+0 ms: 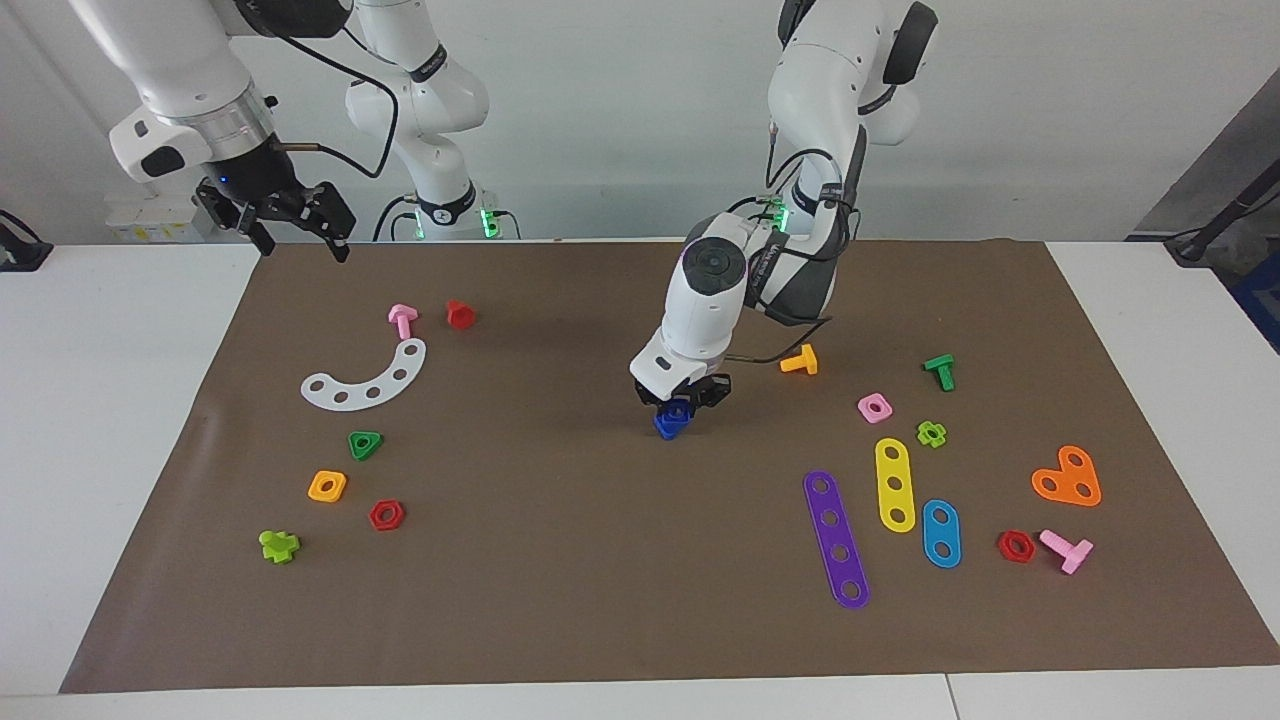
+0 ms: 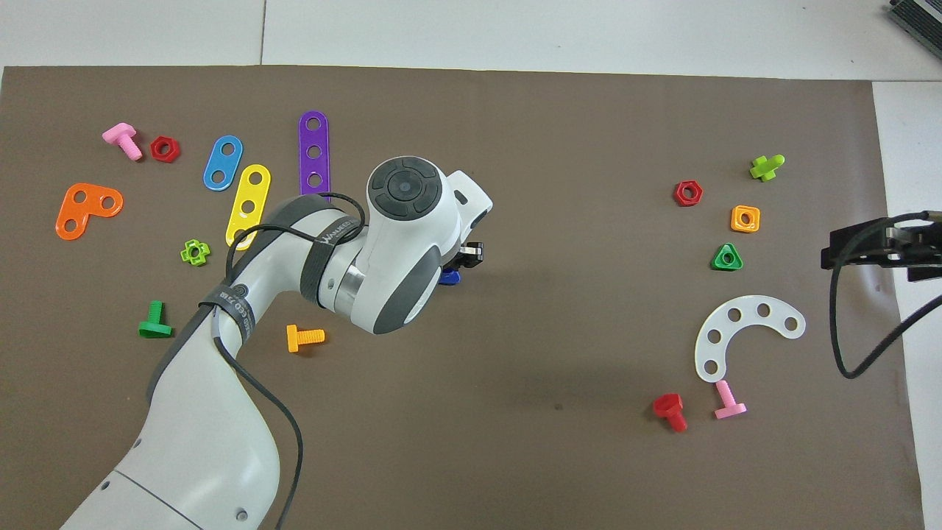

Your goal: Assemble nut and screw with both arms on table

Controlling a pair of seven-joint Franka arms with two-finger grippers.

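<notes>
My left arm reaches from its end of the table to the middle of the brown sheet. The left gripper points down right over one dark blue piece that touches the sheet. The nut, with its round hole, is the upper part, and the blue part under it looks like the screw. In the overhead view the wrist hides most of the left gripper, and only a blue edge shows. My right gripper is open and empty, raised over the sheet's corner near its base, waiting; it also shows in the overhead view.
An orange bolt and a pink square nut lie close by, toward the left arm's end. Purple, yellow and blue strips lie farther out. A white curved strip, green triangular nut and orange-yellow nut lie toward the right arm's end.
</notes>
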